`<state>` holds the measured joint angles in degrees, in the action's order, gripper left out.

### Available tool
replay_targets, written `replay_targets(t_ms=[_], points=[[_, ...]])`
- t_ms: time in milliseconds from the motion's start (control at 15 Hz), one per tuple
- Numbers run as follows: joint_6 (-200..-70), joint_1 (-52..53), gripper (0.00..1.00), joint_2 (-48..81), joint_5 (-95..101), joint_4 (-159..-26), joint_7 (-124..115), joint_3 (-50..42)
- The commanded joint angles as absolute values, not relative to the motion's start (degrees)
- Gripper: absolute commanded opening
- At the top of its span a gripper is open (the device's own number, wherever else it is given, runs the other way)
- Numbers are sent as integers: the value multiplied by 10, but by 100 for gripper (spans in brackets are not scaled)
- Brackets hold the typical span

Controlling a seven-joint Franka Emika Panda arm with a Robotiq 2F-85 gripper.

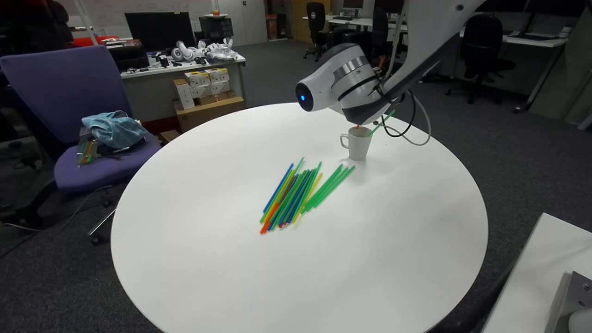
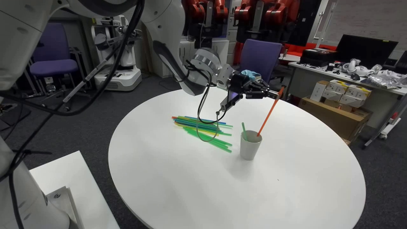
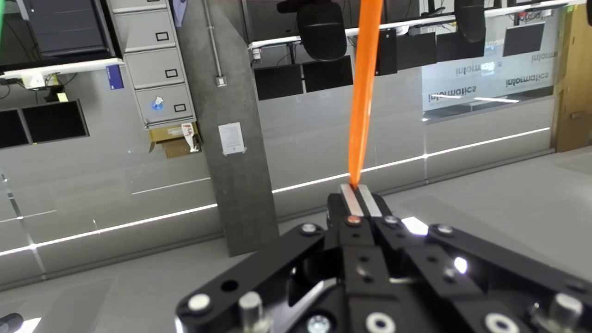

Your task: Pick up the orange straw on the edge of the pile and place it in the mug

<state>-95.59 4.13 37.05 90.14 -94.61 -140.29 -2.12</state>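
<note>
The orange straw [image 2: 270, 114] is tilted and pinched near its top end. Its lower end shows at the mug's mouth in an exterior view, just at or inside the rim; I cannot tell how deep. The white mug [image 2: 249, 149] stands upright and also shows in an exterior view [image 1: 359, 144]. My gripper [image 2: 278, 94] is shut on the straw, above and beyond the mug. In the wrist view the fingertips [image 3: 355, 187] close on the orange straw [image 3: 363, 88]. The pile [image 1: 290, 196] lies on the table. The arm hides the gripper in an exterior view.
A green straw [image 2: 244, 131] leans inside the mug. Several green straws [image 1: 327, 187] lie at the side of the pile nearer the mug. A cable loop [image 2: 208, 136] hangs from the arm over the pile. The round white table [image 1: 208, 259] has a purple chair [image 1: 106, 162] beside it.
</note>
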Motion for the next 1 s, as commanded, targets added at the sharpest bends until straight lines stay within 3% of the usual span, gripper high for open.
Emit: replay_targets(t_ms=[0, 600, 667, 733, 933], points=[[-958, 28, 0, 378, 899, -938, -1395, -11], [-960, 22, 0, 439, 882, -935, -1378, -9], [-963, 21, 26, 443, 877, -935, -1380, -6], [-969, 21, 27, 444, 876, -937, -1380, -6], [-1013, 8, 49, 408, 845, -956, -1363, 15]])
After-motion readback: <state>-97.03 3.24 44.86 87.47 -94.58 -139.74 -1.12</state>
